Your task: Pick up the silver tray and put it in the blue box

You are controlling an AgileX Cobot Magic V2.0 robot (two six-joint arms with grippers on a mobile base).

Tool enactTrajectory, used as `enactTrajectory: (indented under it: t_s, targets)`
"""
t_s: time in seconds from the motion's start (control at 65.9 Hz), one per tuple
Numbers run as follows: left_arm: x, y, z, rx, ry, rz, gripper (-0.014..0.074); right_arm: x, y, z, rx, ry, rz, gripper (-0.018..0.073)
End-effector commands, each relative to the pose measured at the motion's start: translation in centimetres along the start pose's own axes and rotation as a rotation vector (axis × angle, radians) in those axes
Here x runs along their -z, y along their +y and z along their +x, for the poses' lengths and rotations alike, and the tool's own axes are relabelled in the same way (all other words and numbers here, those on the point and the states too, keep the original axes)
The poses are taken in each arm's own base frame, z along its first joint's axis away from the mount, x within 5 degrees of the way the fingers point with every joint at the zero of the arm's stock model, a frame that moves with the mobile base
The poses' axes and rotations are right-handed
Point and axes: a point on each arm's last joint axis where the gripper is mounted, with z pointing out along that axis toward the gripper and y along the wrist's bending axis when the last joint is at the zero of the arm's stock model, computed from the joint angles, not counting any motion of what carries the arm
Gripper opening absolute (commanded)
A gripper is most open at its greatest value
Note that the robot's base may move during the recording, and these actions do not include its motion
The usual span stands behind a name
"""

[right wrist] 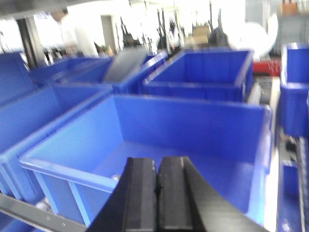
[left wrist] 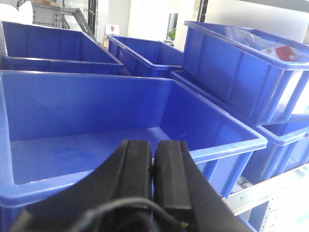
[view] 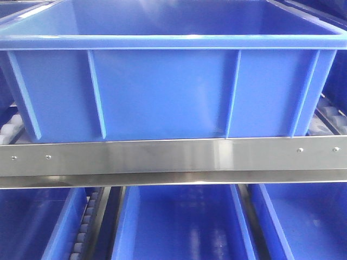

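Steel shelf rail, blue box (no readable labels), both grippers closed

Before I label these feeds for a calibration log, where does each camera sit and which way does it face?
Front view: faces the blue box side-on above a steel shelf rail; no robot parts show.
Left wrist view: behind the shut left claw, looking down into the box.
Right wrist view: behind the shut right claw, looking over the box toward more crates.
All three seem to share the box; no silver tray is clearly visible.
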Motion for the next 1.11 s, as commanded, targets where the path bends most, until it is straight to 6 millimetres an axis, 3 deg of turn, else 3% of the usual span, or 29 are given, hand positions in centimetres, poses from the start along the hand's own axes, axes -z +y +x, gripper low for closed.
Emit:
enactTrajectory:
  t_s: [0.0,0.137,0.834,1.092]
  targets:
    - [0.8,-0.4,-1.4,0.004,-0.108,0.037,0.0001,1.0,0.4,-0.5,0.035,-0.147,-0.057,0.0052]
    - [1.3,-0.3,-1.4,0.003,-0.101,0.022,0.0001,2.0,0.3,0.3,0.033,-0.168,-0.058,0.0052]
    - [1.3,-0.3,-1.3,0.003,-0.1,0.023,0.0001,2.0,0.3,0.3,0.034,-0.17,-0.06,0.0052]
    - [1.3,-0.3,-1.3,0.003,-0.1,0.023,0.0001,1.3,0.1,3.1,0.037,-0.081,-0.05,0.0052]
